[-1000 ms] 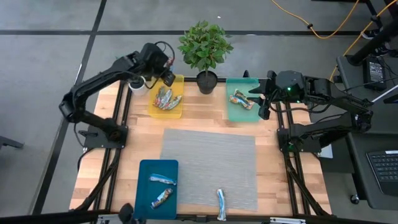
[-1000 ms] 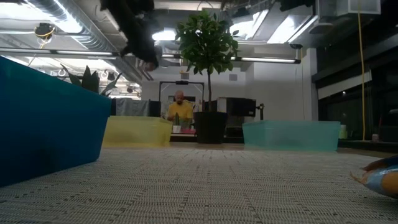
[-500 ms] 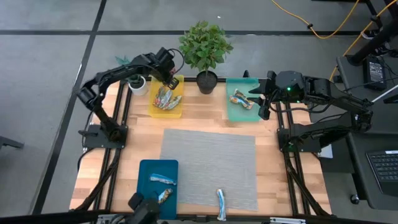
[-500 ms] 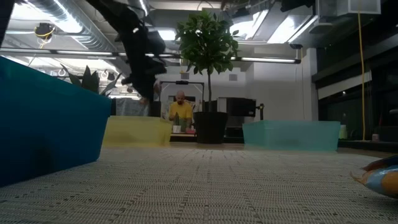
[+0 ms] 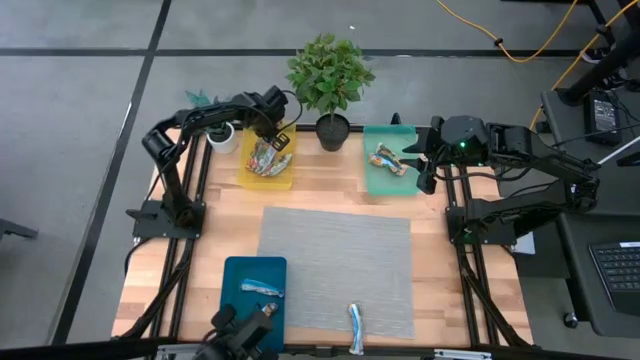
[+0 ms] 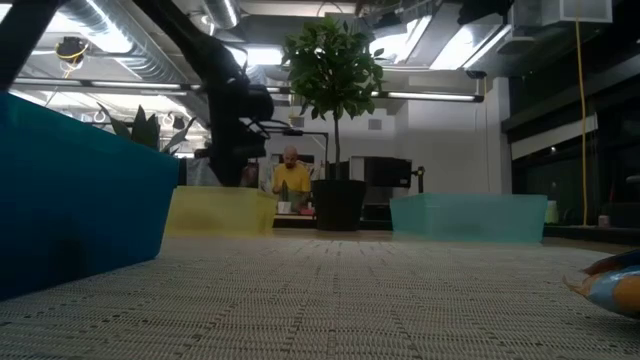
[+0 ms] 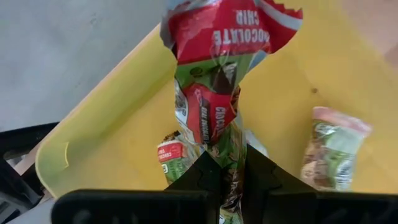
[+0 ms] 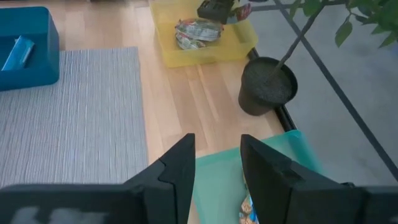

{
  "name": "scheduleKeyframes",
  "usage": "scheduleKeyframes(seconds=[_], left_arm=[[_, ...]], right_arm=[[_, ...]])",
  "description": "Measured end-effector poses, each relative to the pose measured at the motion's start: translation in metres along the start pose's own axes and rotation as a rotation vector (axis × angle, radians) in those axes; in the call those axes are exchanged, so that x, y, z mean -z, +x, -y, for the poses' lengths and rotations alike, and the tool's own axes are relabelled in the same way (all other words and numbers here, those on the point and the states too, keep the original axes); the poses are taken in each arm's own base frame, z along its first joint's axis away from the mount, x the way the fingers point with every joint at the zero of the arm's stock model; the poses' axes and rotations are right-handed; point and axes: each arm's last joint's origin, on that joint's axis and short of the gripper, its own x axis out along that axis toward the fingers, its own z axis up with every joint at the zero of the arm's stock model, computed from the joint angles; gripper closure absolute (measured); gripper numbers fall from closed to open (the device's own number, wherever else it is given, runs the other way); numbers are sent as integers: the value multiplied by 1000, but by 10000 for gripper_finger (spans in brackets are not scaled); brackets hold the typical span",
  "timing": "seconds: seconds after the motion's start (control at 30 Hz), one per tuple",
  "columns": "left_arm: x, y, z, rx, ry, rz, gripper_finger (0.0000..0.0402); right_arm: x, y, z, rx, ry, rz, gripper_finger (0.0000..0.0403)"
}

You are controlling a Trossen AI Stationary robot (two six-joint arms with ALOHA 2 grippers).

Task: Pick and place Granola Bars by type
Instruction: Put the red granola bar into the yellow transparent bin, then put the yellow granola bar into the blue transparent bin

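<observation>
Left gripper (image 5: 277, 133) over yellow tray (image 5: 247, 172), clamped on red-and-green granola bar (image 7: 219, 106) (not released). Right gripper (image 5: 420, 172) beside teal tray (image 5: 385, 183), fingers apart, holding nothing. Sorting judged mostly done: bars lying in yellow, teal and blue tray (image 5: 232, 275); one blue bar (image 5: 356, 326) left on grey mat (image 5: 335, 250). Wooden table (image 5: 225, 220), potted plant (image 5: 329, 80); person in yellow (image 6: 289, 178) far behind.
</observation>
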Motion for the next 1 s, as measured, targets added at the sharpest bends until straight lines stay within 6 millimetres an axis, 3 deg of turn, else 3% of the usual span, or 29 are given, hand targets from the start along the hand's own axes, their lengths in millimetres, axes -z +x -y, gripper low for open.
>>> scheduleKeyframes(seconds=[0.23,0.73,0.87,1.0], left_arm=[[1,12,0,-35,12,-36,376],[4,11,1,-70,22,-65,300],[5,-2,5,-17,27,-39,290],[6,-30,8,-9,36,41,289]], right_arm=[[0,0,0,0,-1,-2,272],[0,0,0,0,-9,-2,272],[2,0,0,-1,-8,-18,272],[5,0,-1,-8,-18,-54,272]])
